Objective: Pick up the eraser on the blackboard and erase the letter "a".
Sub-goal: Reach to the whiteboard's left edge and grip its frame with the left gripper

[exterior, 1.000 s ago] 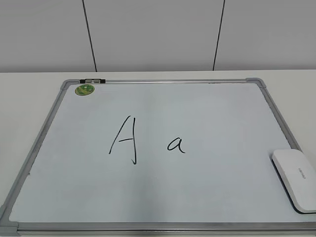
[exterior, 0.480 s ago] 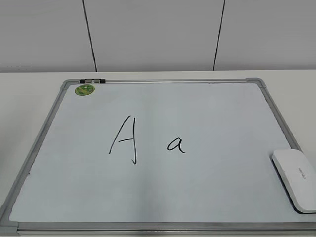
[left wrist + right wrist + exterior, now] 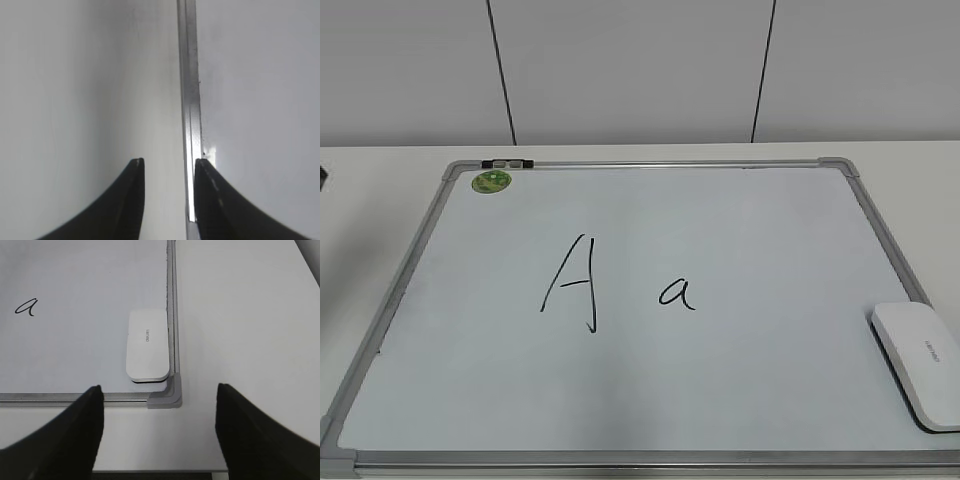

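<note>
Nearest the exterior camera, the blackboard's (image 3: 620,458) silver-grey front rail runs along the bottom of the frame, and the eraser (image 3: 920,364) lies flat at the board's near right corner, tucked against the right rail. In the right wrist view the right gripper (image 3: 159,432) hangs above the table edge with its dark fingers spread wide, nothing between them, the eraser (image 3: 147,345) and the grey plastic corner piece (image 3: 167,395) framed in the gap ahead. The left gripper (image 3: 165,192) is moving well above the board's left rail (image 3: 189,100), its fingers a narrow gap apart and holding nothing. Farther in, the letter "a" (image 3: 677,293) stands near the middle of the white surface, with the taller capital "A" (image 3: 572,283) just beside it on the left. Beyond those, a round green sticker (image 3: 492,182) marks the far left corner, with a small black clip (image 3: 507,163) on the far rail. The pickup looks like the risky part: the eraser hugs the frame, so a finger coming down on that side could land on the rail or corner piece instead of beside the block, and the smooth plastic may slip out of a shallow pinch. During wiping, a stroke carried too far left would smear the capital "A", which sits close by.
</note>
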Robot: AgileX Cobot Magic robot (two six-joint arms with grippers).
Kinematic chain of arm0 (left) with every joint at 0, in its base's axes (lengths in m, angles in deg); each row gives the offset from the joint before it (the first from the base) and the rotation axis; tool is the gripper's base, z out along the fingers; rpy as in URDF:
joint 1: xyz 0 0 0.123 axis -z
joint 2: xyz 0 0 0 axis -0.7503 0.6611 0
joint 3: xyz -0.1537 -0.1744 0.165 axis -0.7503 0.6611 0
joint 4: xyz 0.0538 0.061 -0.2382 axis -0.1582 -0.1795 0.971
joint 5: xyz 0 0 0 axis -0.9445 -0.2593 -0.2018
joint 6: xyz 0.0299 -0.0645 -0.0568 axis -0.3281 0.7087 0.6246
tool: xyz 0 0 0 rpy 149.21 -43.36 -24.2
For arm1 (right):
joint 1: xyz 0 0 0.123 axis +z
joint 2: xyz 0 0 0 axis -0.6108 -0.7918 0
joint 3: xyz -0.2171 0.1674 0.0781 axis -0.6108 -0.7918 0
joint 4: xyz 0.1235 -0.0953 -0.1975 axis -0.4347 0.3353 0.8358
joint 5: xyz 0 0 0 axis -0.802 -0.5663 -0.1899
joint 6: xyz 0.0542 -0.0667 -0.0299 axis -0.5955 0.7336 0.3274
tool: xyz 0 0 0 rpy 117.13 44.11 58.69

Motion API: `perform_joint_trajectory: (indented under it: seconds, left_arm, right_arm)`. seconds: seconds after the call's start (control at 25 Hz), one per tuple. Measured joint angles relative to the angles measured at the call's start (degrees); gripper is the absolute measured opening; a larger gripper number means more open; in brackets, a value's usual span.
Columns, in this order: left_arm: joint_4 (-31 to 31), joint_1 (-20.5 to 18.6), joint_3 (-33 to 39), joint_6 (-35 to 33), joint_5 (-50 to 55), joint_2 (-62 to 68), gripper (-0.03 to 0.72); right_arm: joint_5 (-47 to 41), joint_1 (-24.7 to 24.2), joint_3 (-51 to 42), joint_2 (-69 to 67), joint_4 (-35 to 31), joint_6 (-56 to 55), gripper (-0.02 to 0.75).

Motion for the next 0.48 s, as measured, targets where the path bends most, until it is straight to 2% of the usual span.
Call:
perform_joint_trajectory:
  seconds: [0.24, 0.48]
  left_arm:
    - [0.35, 0.0, -6.35, 0.1, 0.0, 11.14, 0.242]
    - [3.66, 0.0, -10.95, 0.1, 0.0, 20.94, 0.242]
  right_arm:
    - [0.0, 0.0, 0.0, 0.0, 0.0, 0.0, 0.519]
    - [0.0, 0.0, 0.0, 0.0, -1.22, 0.0, 0.519]
